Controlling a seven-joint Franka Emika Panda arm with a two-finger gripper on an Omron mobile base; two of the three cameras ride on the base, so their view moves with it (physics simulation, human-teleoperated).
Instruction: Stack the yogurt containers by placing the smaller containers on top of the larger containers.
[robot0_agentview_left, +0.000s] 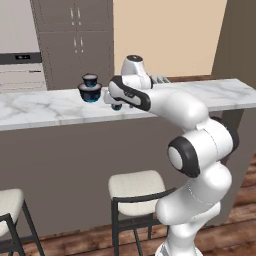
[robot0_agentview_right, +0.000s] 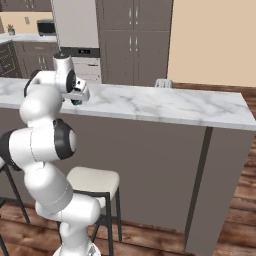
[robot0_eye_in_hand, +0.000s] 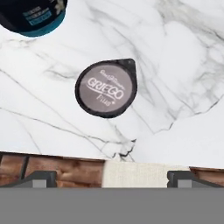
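We see the marble bench (robot0_agentview_left: 45, 107) running across the kitchen, and we take the large yogurt container (robot0_agentview_left: 90, 93) on it as our landmark. In the left base view the medium container (robot0_agentview_left: 90, 79) sits directly on top of that large one, the two forming a short stack toward the left part of the bench. Just to the right of the stack, near the bench's front edge, the small container (robot0_eye_in_hand: 106, 88) stands alone on the marble; from the hand view we look straight down on its pale grey lid with "GRIEGO" printed across it, and a corner of the large container's dark, teal-edged body shows at the top left of that view.

Our gripper (robot0_agentview_left: 116, 103) hangs directly above the small container, beside the stack, and touches neither. Its jaws stand wide apart with nothing between them; their two dark tips (robot0_eye_in_hand: 40, 177) rise at the bottom of the hand view, well clear of the lid.

Below the bench's front edge, a cushioned stool (robot0_agentview_left: 136, 187) stands on the wood floor (robot0_agentview_left: 75, 245).
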